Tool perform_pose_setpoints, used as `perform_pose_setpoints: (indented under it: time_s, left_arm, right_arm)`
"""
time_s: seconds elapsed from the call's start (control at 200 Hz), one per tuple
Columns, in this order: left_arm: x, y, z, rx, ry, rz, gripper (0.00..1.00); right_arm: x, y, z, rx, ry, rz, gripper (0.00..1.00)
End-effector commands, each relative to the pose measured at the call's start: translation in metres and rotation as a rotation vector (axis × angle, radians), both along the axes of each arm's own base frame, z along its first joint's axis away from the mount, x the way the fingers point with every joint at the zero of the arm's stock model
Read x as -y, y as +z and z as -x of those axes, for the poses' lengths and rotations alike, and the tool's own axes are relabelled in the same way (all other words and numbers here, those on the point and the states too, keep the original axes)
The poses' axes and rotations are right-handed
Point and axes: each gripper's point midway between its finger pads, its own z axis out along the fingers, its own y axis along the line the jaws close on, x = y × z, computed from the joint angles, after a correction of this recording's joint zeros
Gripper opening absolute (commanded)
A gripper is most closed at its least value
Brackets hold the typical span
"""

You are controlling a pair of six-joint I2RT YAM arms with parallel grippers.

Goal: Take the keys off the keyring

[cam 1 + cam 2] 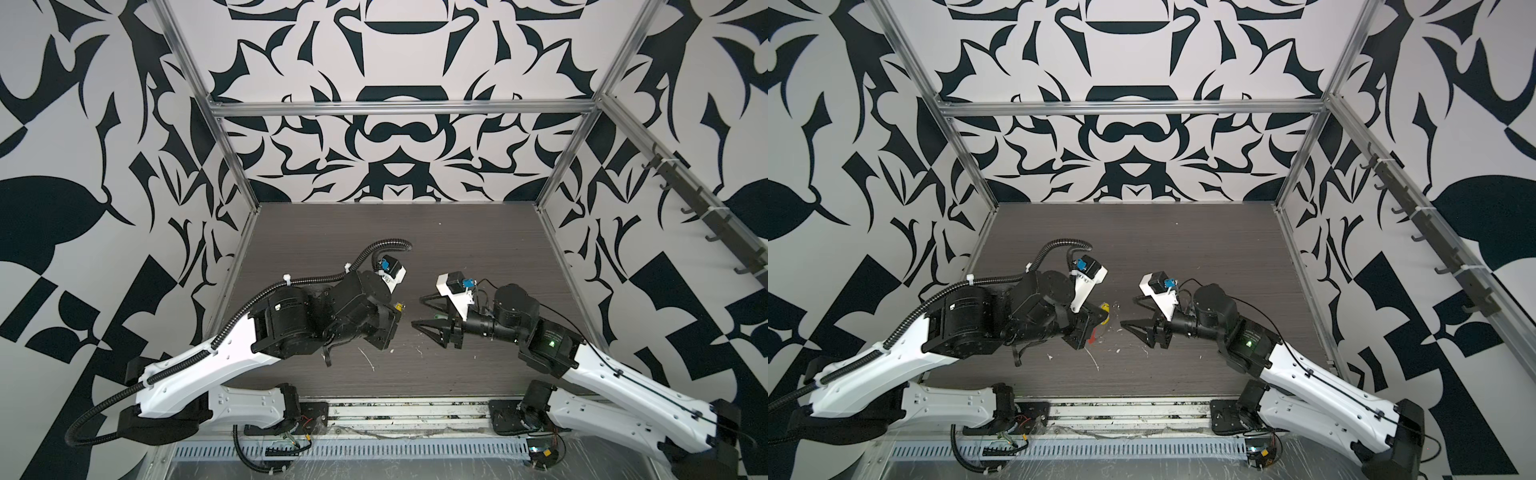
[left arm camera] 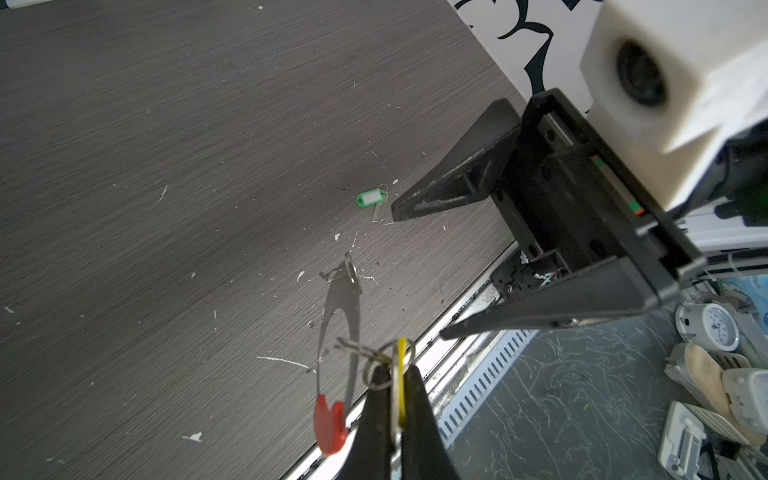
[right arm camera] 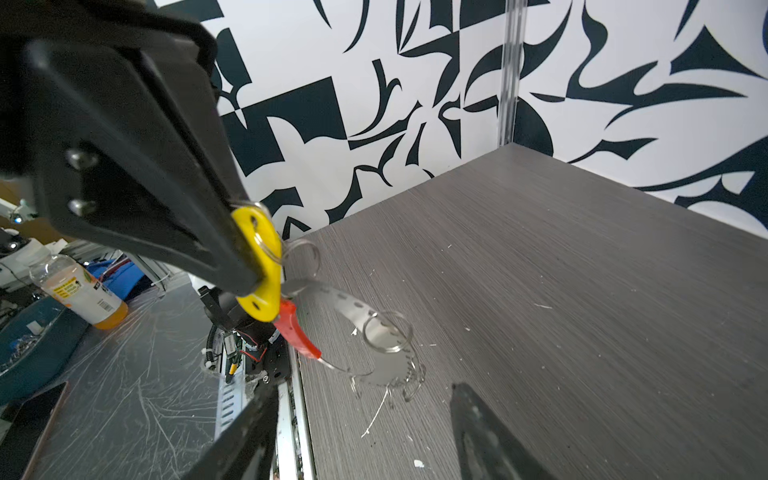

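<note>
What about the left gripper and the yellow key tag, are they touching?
Touching. The left wrist view shows the left gripper pinching the yellow key tag between its fingers; the right wrist view agrees.

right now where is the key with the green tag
In the left wrist view the green-tagged key lies on the table, apart from the keyring, just off a fingertip of the open right gripper.
</note>
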Motion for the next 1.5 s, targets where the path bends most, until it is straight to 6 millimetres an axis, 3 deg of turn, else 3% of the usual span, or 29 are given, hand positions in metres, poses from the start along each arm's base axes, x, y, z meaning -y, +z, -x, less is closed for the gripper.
perform_pose_setpoints:
  time_s: [0.0,0.115,0.23,0.5,0.68,0.785,0.935,1.11,1.29,1.495]
  left_arm:
    - [-0.007,0.007,-0.001,-0.010,0.028,0.007,0.00]
    - [-0.006,0.009,0.000,-0.014,0.028,0.020,0.00]
    - [-0.005,0.011,0.002,-0.023,0.023,0.031,0.00]
    - [0.001,0.031,0.011,-0.073,0.005,0.155,0.00]
    - [0.003,0.031,0.014,-0.098,-0.004,0.180,0.00]
    - [0.009,0.036,0.024,-0.111,-0.077,0.237,0.00]
    - [0.004,0.035,0.034,-0.126,-0.164,0.263,0.00]
    - [0.002,0.040,0.036,-0.164,-0.189,0.334,0.00]
    - [0.008,0.040,0.042,-0.197,-0.233,0.345,0.00]
    - [0.014,0.036,0.045,-0.230,-0.256,0.345,0.00]
  right_arm:
    - [-0.006,0.026,0.001,0.109,0.001,-0.015,0.68]
    - [-0.008,0.034,0.004,0.179,-0.021,-0.010,0.60]
    - [-0.011,0.040,0.006,0.226,-0.021,-0.001,0.60]
    - [-0.024,0.036,0.009,0.381,-0.053,0.034,0.70]
    - [-0.030,0.040,0.008,0.415,-0.064,0.006,0.74]
    - [-0.031,0.041,0.006,0.444,-0.082,-0.005,0.74]
    - [-0.031,0.037,0.012,0.439,-0.042,0.017,0.74]
    - [-0.033,0.033,0.020,0.413,0.007,0.022,0.62]
    - [-0.038,0.035,0.036,0.385,0.103,0.001,0.59]
    - [-0.040,0.040,0.039,0.382,0.118,-0.011,0.54]
